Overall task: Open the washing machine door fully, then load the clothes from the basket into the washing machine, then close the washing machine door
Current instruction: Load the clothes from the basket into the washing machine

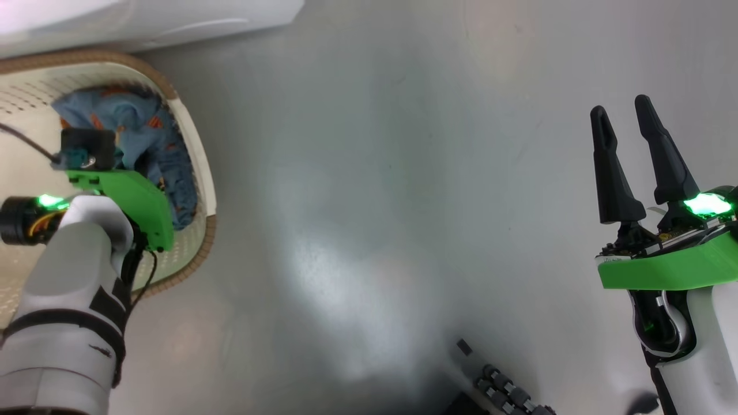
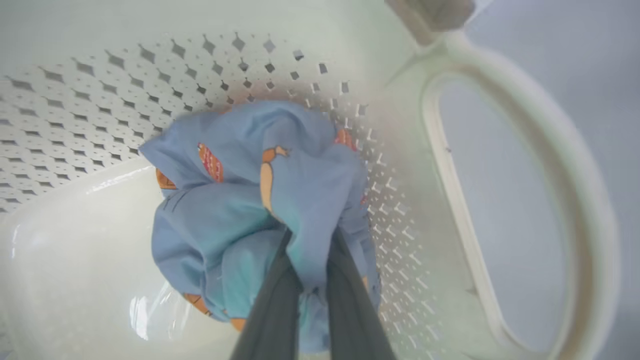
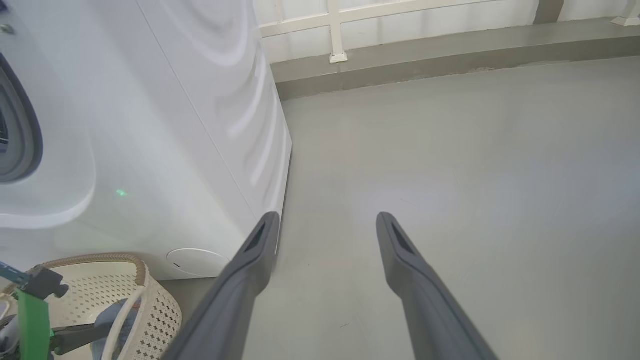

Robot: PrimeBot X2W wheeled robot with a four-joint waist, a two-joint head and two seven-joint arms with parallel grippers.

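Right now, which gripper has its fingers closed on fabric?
The left gripper, down in the cream perforated plastic basket, pinching the light-blue printed clothes; the right gripper stands open above grey floor.

The head view looks steeply down from above onto the smooth grey floor (image 1: 369,173). The cream-white perforated plastic basket (image 1: 202,161) lies at its left edge, and a strip of the big white washing machine (image 1: 144,23) runs along its top.

The left wrist view sits very close inside that basket, facing along the left jaws into the soft light-blue, orange-printed clothes (image 2: 240,210).

The right wrist view hangs low and farther off, facing along the right jaws across the floor toward a pale wall (image 3: 450,25). It shares the machine, basket and floor with the head view.
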